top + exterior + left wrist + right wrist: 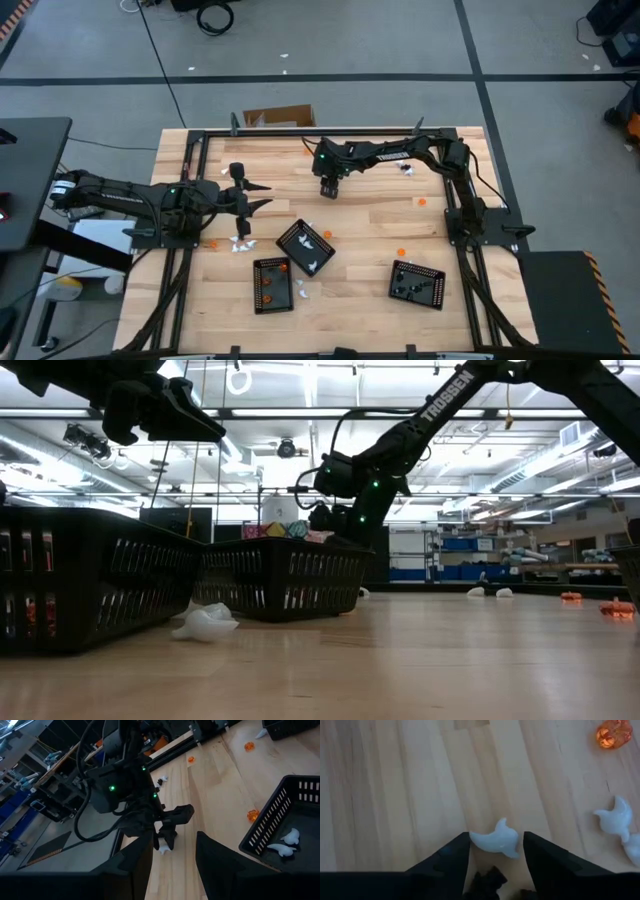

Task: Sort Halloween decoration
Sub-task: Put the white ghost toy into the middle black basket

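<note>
My right gripper [330, 190] points down at the table's far middle, closing on a small white ghost piece [495, 840], which also shows in the left wrist view [162, 847]. My left gripper [255, 196] is open and empty above the table's left middle, its fingers pointing toward the right gripper [167, 827]. Three black trays stand near the front: one with white pieces [305, 247], one with orange pieces [272, 285], one with black pieces [417, 283]. Loose orange pieces [401, 252] and white pieces [240, 243] lie on the wood. My right gripper has the white ghost piece, not yet gripped, between its two fingertips, coming from above and pointing down. The piece lies crosswise between the fingers. It still rests on the table.
Two more white ghosts [615, 820] and an orange piece [612, 732] lie near the right gripper. In the low view a white piece [205, 622] lies beside the near tray [90, 585]. A cardboard box [280, 117] sits past the far edge.
</note>
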Motion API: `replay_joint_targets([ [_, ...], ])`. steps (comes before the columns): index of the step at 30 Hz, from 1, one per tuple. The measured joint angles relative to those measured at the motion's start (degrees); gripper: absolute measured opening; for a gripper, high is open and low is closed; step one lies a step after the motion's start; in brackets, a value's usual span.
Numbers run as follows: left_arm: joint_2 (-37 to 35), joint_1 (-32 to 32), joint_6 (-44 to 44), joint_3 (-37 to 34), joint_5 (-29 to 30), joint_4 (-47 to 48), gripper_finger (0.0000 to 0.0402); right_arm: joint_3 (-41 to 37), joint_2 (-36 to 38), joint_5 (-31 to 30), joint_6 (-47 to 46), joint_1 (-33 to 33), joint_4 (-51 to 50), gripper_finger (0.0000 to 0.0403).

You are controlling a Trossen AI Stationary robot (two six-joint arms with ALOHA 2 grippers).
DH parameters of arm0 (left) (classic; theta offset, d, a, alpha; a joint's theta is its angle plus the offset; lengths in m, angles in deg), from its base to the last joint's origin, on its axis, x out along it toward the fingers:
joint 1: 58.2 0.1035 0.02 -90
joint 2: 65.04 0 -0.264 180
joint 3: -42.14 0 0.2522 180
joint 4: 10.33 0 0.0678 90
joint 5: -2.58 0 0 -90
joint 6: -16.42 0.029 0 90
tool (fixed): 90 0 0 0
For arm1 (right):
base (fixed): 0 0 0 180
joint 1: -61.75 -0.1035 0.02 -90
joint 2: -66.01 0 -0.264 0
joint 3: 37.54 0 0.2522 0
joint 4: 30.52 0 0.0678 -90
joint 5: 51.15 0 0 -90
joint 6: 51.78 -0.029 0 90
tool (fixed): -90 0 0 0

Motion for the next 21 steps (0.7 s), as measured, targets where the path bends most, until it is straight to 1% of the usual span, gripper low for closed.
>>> replay_joint_targets([
  [4, 0.0, 0.0, 0.0, 0.0, 0.0, 0.0, 0.0155, 0.0, 0.0, -0.6, 0.0, 0.0, -0.4, 0.0166],
  [15, 0.0, 0.0, 0.2, 0.0, 0.0, 0.0, 0.0155, 0.0, 0.1, -0.5, -0.7, 0.0, -2.1, 0.0047],
  [19, 0.0, 0.0, 0.2, 0.0, 0.0, 0.0, 0.0155, 0.0, 0.1, -0.6, 0.0, 0.0, -2.3, 0.0013],
  [21, 0.0, 0.0, 0.2, 0.0, 0.0, 0.0, 0.0155, 0.0, 0.1, -0.6, 0.2, 0.0, -2.3, 0.0006],
])
